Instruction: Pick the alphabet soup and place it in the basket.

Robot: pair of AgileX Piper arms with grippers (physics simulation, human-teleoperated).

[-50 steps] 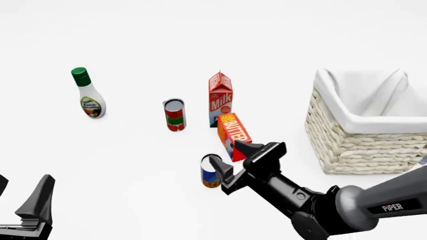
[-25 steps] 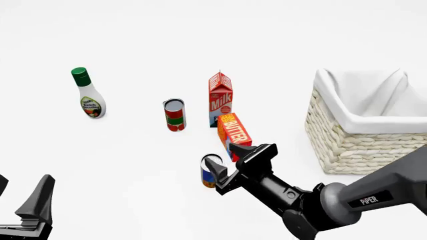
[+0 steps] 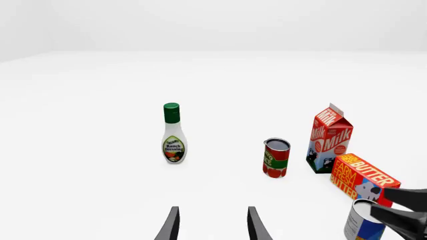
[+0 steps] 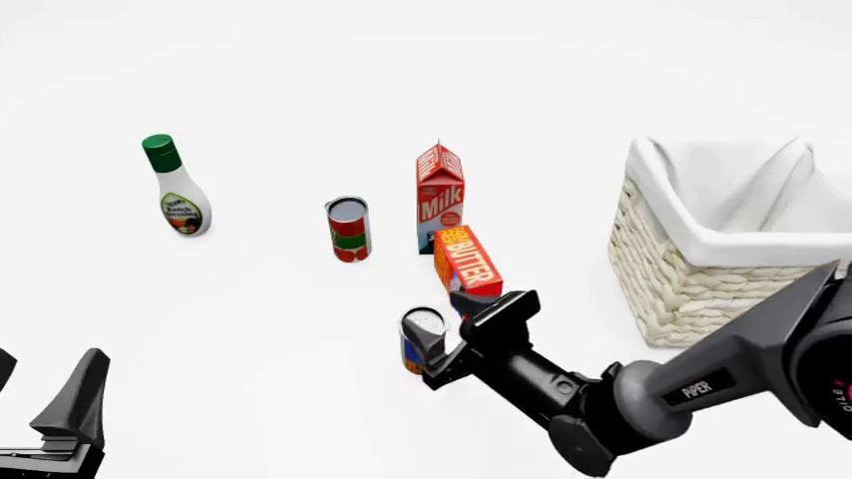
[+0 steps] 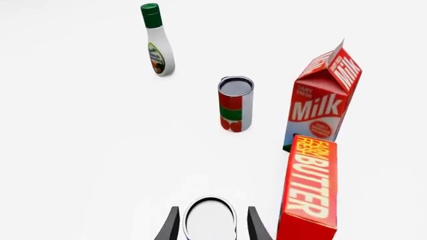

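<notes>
Right wrist view shows right pincer (image 5: 207, 225) spread round alphabet soup (image 5: 209, 219); left pincer (image 3: 210, 223) spread.

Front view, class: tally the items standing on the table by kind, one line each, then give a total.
Cans: 2, the alphabet soup and the red-and-green can
Cartons: 2, milk carton and butter carton
Bottles: 1, dressing bottle
Baskets: 1, the basket
Total: 6

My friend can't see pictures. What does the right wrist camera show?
The right tool is open with its two fingers on either side of the alphabet soup can. Beyond stand a butter carton, a milk carton, a red-and-green can and a ranch dressing bottle.
</notes>
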